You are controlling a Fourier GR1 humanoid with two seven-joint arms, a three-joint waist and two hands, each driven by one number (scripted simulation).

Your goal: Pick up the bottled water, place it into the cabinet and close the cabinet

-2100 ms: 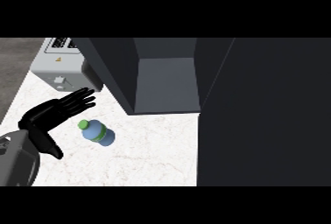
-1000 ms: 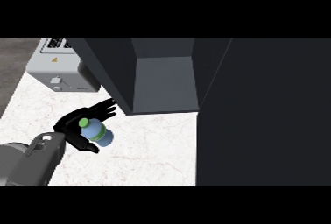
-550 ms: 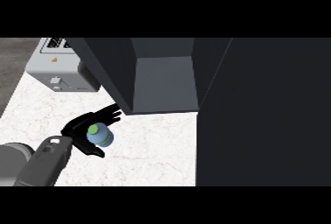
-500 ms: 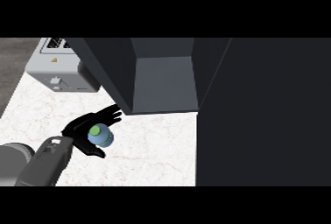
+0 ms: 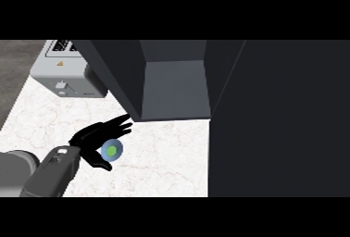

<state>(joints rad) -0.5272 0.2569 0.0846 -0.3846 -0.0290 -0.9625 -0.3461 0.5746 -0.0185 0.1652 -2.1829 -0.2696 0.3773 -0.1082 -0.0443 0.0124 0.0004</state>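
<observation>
The black left hand, fingers still spread open beside the small green-capped blue water bottle, has tipped it cap-up, ready for the dark open cabinet.

The left hand is open beside the bottled water on the worktop, just below the cabinet.

Single head view, looking steeply down on the desk, close in, cabinet ahead, forearm entering lower left.

Open cabinet ahead, dark door perhaps blocking right
</observation>
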